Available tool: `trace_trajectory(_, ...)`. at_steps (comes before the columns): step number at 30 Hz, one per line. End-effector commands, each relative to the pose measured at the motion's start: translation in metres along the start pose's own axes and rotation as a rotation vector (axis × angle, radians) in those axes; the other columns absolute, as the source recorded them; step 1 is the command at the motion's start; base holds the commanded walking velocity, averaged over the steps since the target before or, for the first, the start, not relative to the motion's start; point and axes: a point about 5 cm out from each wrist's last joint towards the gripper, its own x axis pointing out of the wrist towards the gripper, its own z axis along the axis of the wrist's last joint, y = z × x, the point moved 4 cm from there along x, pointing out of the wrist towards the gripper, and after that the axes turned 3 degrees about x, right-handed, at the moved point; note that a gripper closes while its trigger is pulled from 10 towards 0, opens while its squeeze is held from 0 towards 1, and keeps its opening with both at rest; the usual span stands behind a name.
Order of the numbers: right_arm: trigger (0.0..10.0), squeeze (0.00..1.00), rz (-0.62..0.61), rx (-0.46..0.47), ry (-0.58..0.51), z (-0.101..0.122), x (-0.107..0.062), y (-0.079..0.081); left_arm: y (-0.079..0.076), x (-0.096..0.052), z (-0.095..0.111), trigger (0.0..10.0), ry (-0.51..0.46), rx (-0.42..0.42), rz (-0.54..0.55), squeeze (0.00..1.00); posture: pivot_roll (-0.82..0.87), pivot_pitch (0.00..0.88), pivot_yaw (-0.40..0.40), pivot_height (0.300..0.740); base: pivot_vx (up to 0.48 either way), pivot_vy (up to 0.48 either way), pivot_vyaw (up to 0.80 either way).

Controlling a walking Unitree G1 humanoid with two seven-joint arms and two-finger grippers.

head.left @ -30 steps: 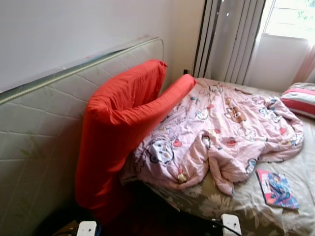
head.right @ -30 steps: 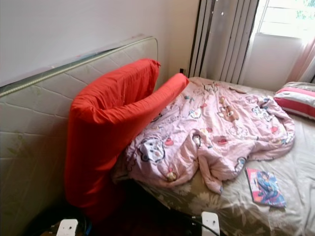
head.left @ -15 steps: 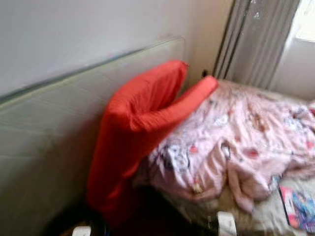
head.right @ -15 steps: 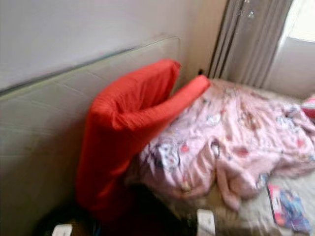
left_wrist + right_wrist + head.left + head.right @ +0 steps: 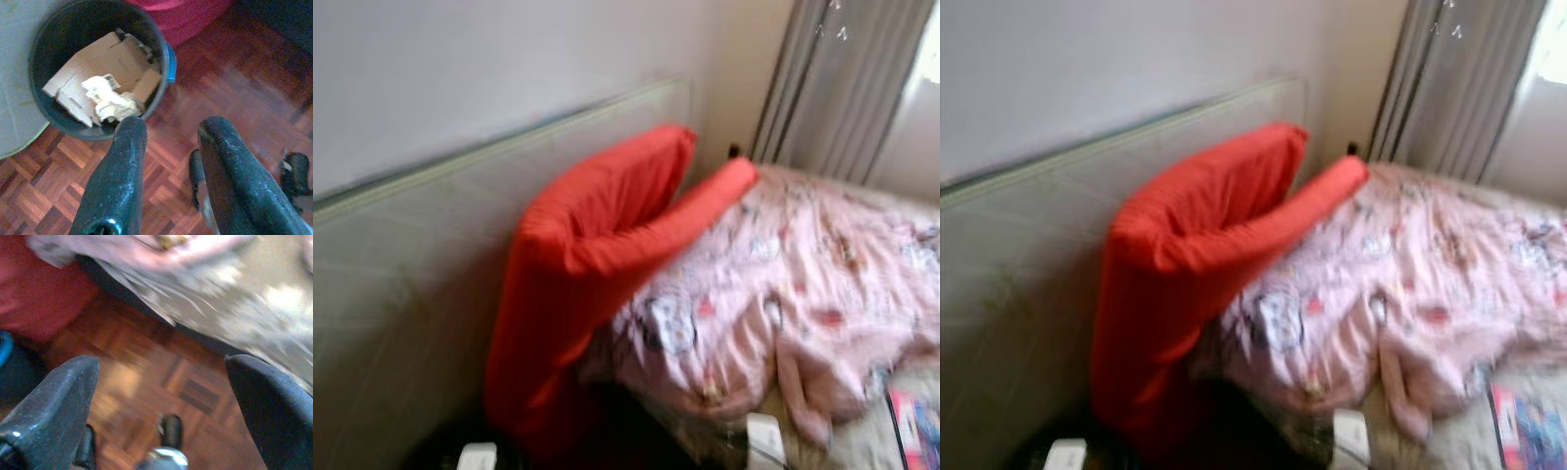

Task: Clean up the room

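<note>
A crumpled pink cartoon-print quilt (image 5: 803,294) lies across the bed (image 5: 1459,446). A colourful magazine (image 5: 915,426) rests on the sheet near the bed's corner. A red folded mattress (image 5: 597,264) leans from the floor onto the bed's edge. In the left wrist view, my left gripper (image 5: 173,125) hangs open and holds nothing. It is above the parquet floor (image 5: 234,83), beside a black bin (image 5: 164,54) holding cardboard and crumpled paper (image 5: 115,100). My right gripper (image 5: 161,367) is open wide over the floor by the bed's edge (image 5: 220,298), also holding nothing.
A pale quilted mattress (image 5: 401,294) stands on edge against the wall on the left. Grey curtains (image 5: 842,88) hang at the back by a bright window. The head views are blurred. A dark narrow gap lies between the red mattress and the bed.
The whole picture has shifted right and grown blurred, so the camera has turned left. The pillow has left the view. Nothing on the bed has moved.
</note>
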Motion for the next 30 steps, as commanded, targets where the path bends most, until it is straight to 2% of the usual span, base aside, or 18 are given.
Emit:
trace_trajectory(1, 10.0, 0.0, -0.007, 0.009, 0.002, 0.0003, -0.0001, -0.0016, 0.0009, 0.0005, 0.0037, 10.0, -0.009, 0.007, 0.002, 0.0, 0.01, 0.0, -0.026, 0.74, 0.0, 0.0, -0.77)
trace_trajectory(8, 10.0, 0.0, -0.008, 0.004, 0.003, 0.0008, 0.0, -0.002, 0.0019, 0.0006, 0.0039, 10.0, -0.002, 0.043, 0.013, 0.0, 0.01, 0.0, -0.03, 0.74, 0.0, 0.0, -0.77)
trace_trajectory(12, 10.0, 0.0, -0.008, 0.003, 0.003, 0.001, -0.0001, -0.0024, 0.0015, 0.0007, 0.0036, 10.0, -0.001, 0.037, 0.013, 0.0, 0.01, 0.0, -0.032, 0.74, 0.0, -0.263, -0.77)
trace_trajectory(20, 10.0, 0.0, -0.009, 0.0, 0.004, 0.0011, 0.0, -0.0025, 0.002, 0.0007, 0.0034, 10.0, 0.005, 0.045, 0.018, 0.0, 0.01, 0.0, -0.032, 0.74, 0.0, 0.0, -0.77)
trace_trajectory(30, 10.0, 0.0, -0.009, 0.003, 0.003, 0.0011, 0.0, -0.0021, 0.0026, 0.0007, 0.0037, 10.0, 0.004, 0.048, 0.02, 0.0, 0.01, 0.0, -0.03, 0.74, 0.0, -0.304, -0.77)
